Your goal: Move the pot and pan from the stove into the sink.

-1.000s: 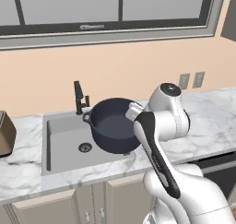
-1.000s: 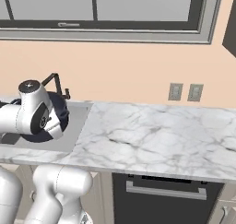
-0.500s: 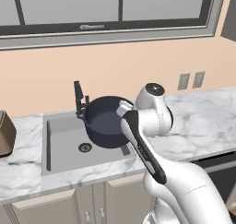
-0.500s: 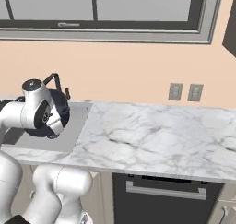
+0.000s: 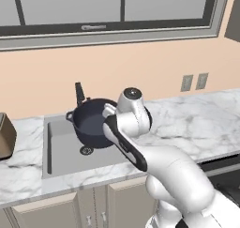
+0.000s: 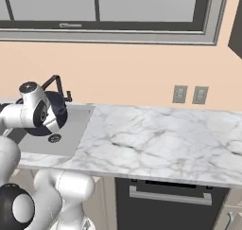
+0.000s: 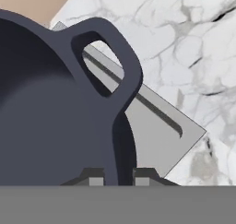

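The pot (image 5: 90, 125), deep, dark blue-grey and without a lid, hangs tilted above the sink (image 5: 58, 152), just in front of the black faucet (image 5: 79, 94). My gripper (image 7: 116, 176) is shut on the pot's rim, one finger inside the wall and one outside. In the hand view the pot (image 7: 50, 121) is close up, and one of its loop handles (image 7: 120, 64) stands beyond my fingers. From the right base view the pot (image 6: 59, 114) sits behind my wrist, over the grey sink (image 6: 71, 135). The pan and the stove are out of view.
White marble counter (image 5: 197, 124) runs to the right of the basin, over a dark oven front (image 6: 165, 196). A brown box-like appliance (image 5: 5, 135) stands at the far left. Two wall outlets (image 5: 194, 82) are on the peach wall under the window.
My arm has carried the pot leftward, from the basin's right side to nearer its middle by the faucet. The grip has stayed shut throughout.
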You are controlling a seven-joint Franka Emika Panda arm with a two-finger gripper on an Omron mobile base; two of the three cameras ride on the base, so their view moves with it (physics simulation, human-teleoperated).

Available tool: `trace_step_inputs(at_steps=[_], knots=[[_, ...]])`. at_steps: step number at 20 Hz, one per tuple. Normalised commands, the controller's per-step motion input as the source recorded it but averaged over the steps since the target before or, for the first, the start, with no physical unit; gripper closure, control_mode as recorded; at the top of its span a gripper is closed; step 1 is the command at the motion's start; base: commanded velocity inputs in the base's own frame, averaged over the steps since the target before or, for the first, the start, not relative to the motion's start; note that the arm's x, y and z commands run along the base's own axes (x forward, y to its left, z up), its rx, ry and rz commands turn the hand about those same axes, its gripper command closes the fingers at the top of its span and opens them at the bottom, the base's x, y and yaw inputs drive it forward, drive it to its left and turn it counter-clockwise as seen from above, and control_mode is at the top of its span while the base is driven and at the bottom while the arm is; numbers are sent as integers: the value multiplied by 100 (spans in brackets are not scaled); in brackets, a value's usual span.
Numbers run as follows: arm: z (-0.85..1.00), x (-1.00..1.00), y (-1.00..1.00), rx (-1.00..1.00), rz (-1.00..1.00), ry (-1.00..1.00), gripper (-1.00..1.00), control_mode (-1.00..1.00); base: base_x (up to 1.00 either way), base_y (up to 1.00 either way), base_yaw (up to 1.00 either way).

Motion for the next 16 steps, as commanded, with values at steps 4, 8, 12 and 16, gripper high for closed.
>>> trace_step_inputs(at_steps=[4, 8, 12, 16], knots=[[-21, 43, 24, 0, 0, 7, 100, -100, 0, 0, 0], [-26, 40, 15, 0, 0, 10, 100, -100, 0, 0, 0], [-35, 28, 12, 0, 0, 10, 100, -100, 0, 0, 0], [-36, 2, 7, -2, 1, 3, 100, -100, 0, 0, 0]])
